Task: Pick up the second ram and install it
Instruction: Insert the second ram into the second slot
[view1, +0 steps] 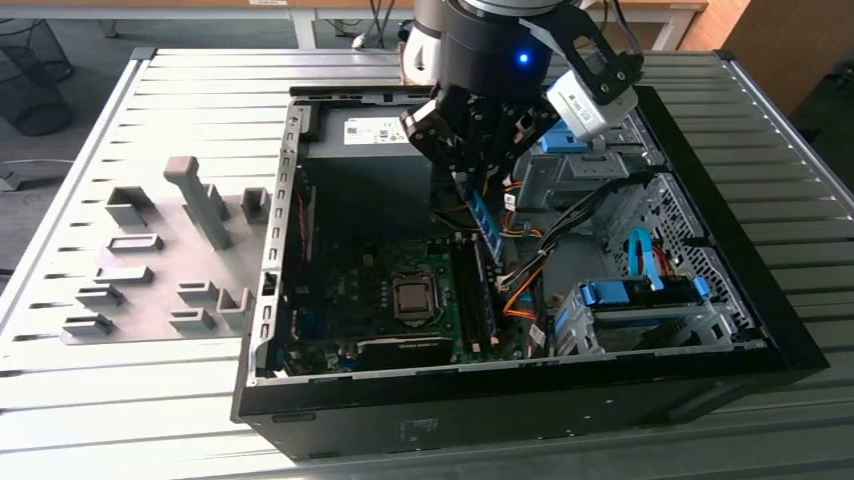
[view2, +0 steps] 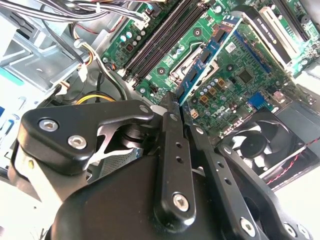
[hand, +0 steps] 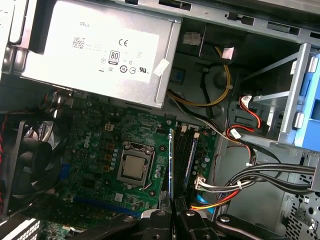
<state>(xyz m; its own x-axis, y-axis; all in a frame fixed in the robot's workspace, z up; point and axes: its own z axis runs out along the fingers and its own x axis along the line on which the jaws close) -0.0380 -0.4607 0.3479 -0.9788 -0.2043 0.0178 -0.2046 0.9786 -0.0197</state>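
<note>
Over memory slots (hand: 186, 155), gripper (view1: 473, 190) pinching second ram (view1: 485, 228), lengthwise along them

Grey slatted counter (view1: 134, 400) in a room.
Beyond it a black wire basket (view1: 30, 75) stands on the grey floor (view1: 100, 50), with a wooden panel (view1: 787, 45) at the exterior view's right.

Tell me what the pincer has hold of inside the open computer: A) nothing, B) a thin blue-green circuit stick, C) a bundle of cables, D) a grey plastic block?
B: the pincer is shut on the second ram, a thin blue-green stick over the green motherboard.
</note>
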